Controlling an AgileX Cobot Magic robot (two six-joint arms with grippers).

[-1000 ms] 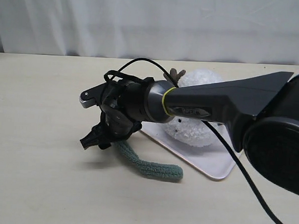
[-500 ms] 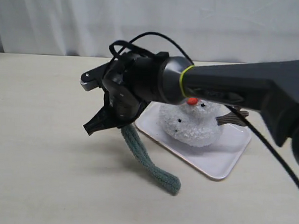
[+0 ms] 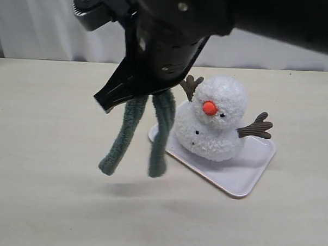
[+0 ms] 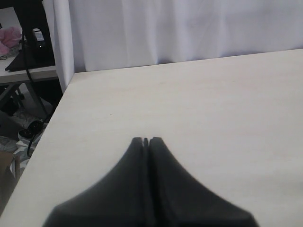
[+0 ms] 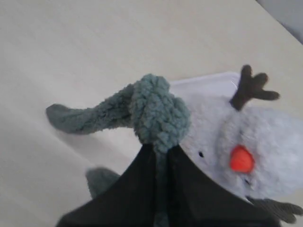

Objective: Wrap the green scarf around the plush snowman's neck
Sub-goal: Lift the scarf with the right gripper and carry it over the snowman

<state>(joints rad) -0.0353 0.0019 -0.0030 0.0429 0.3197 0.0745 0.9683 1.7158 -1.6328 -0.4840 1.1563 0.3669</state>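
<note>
1. Right now my right gripper point(image 5: 159, 153) hangs above the bench point(image 3: 42, 161), jaws pinching the green scarf point(image 3: 164, 128) at its fold (both ends dangle free).
2. The scarf hangs just beside the plush snowman point(image 3: 212, 130), which sits on a white tray point(image 3: 243, 183).
3. On the left gripper point(image 4: 147, 141), I see the jaws pressed together.

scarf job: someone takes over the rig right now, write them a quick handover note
Right gripper: shut on the scarf at a fold, holding it above the table. Both ends hang free, to the left of the snowman in the exterior view.
Left gripper: shut, empty, over the table, with nothing of the job in its view.
The snowman stands on the white tray, neck bare.
Done: scarf picked up.
Left: drape it around the neck and wrap the ends.
</note>
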